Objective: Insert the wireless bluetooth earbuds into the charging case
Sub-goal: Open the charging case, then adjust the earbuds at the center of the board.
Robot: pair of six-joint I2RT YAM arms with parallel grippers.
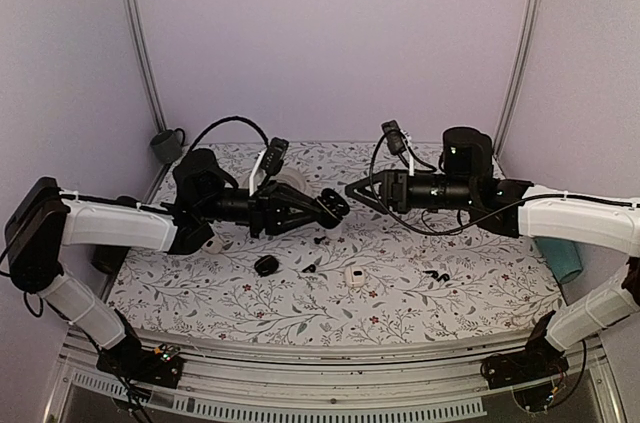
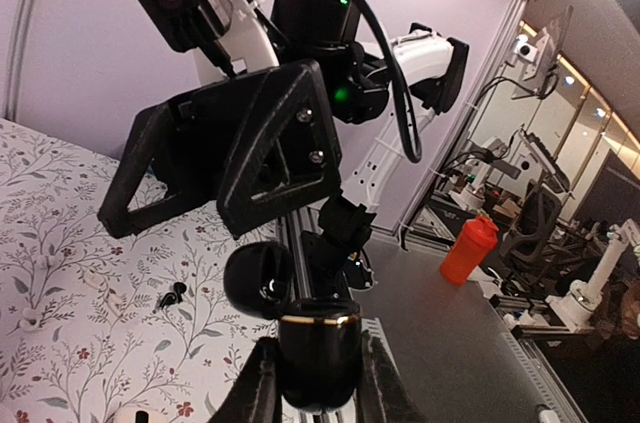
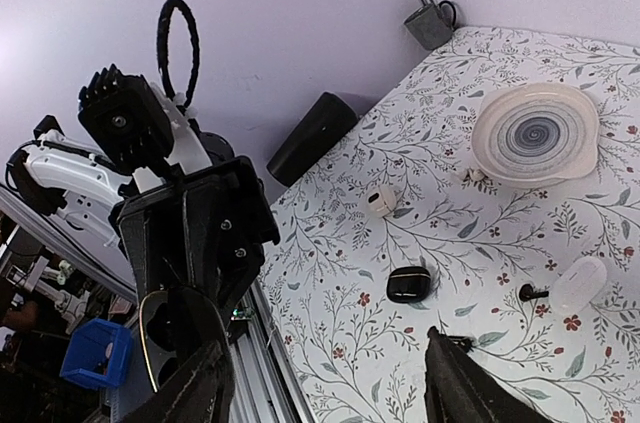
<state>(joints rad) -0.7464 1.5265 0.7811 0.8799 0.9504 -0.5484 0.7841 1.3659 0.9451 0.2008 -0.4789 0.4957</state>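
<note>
My top camera looks down from above and behind my bases onto the whole table (image 1: 220, 293). Each wrist camera rides close behind its own fingers, facing across. The left one sees my right gripper (image 2: 170, 223), the right one my left gripper (image 3: 180, 338). All three share the tabletop.

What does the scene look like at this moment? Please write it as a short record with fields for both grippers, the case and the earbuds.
left gripper: shut on the charging case, held off the table
charging case: black, gold rim, lid open
right gripper: open, empty, facing the left gripper
earbuds: a pair lying loose on the table, right side
also on table: closed black case, white case, plate
</note>
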